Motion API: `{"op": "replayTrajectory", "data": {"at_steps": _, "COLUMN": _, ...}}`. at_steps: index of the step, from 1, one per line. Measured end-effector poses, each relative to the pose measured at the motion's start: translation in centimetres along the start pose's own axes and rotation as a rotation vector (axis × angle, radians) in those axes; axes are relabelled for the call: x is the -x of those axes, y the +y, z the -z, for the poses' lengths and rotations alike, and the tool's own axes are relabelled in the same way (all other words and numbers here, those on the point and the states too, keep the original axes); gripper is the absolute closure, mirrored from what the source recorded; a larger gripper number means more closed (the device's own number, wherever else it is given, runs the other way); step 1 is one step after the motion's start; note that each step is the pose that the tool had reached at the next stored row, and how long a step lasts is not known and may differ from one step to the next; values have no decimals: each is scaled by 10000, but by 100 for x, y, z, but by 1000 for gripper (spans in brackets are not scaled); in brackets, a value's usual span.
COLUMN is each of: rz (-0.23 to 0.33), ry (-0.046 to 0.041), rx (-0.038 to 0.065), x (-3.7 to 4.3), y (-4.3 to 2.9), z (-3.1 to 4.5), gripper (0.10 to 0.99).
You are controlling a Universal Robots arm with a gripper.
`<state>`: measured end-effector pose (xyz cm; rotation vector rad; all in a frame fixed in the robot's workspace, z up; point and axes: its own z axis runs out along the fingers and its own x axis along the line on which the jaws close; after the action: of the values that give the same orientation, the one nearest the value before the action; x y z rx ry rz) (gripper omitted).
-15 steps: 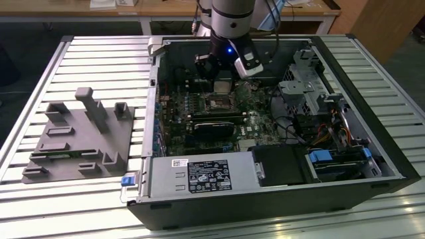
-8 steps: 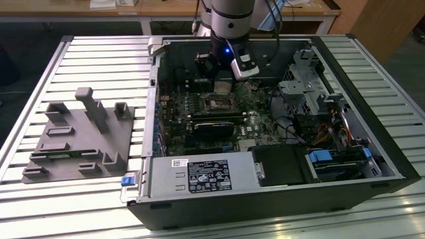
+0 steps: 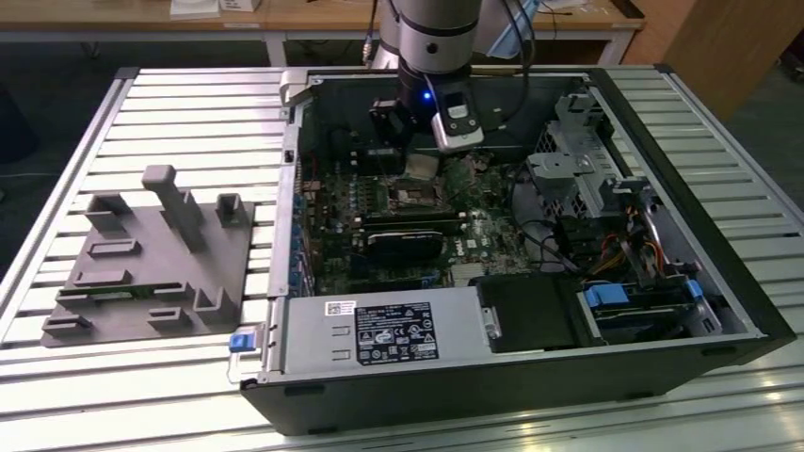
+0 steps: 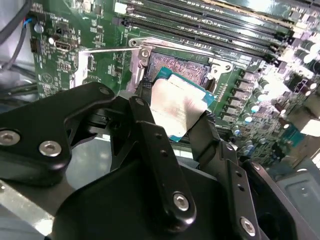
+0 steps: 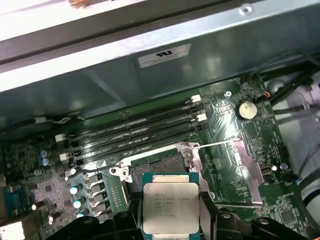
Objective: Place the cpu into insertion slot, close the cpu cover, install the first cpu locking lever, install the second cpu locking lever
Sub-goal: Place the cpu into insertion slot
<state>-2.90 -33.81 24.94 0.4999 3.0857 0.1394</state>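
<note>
- The gripper (image 4: 176,109) is clenched on the cpu (image 4: 182,100), one black finger on each of two opposite edges, dull silver top facing the cameras in both wrist views.
- The second wrist view shows the chip's green edge and the black linkage of the fingers (image 4: 150,135). The first wrist view looks squarely at the cpu (image 5: 171,207) and its printed lid.
- Just beyond the chip lies the insertion slot (image 4: 180,67), uncovered, its field of contacts bare. Whether the chip touches it cannot be told.
- In the first wrist view the cpu cover (image 5: 252,165) lies swung open beside the insertion slot (image 5: 155,165), and a thin locking lever (image 5: 215,145) runs across near its hinge.
- Farther on stand the black memory slots (image 5: 140,127), a round coin battery (image 5: 245,109) and the case wall (image 5: 150,80).
- The exterior view alone takes in the whole scene: the arm (image 3: 434,38) reaching down into the open computer case (image 3: 679,245), the power-supply box (image 3: 377,334) nearest the camera, and a grey fixture (image 3: 151,254) on the slatted table (image 3: 188,104) at the exterior view's left.
</note>
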Motion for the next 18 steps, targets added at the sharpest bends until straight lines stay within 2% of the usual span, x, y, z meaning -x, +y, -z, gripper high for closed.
{"op": "replayTrajectory", "data": {"at_steps": 18, "rz": -1957, "ry": -177, "rx": 4, "x": 0, "y": -1, "z": -14, "gripper": 545}}
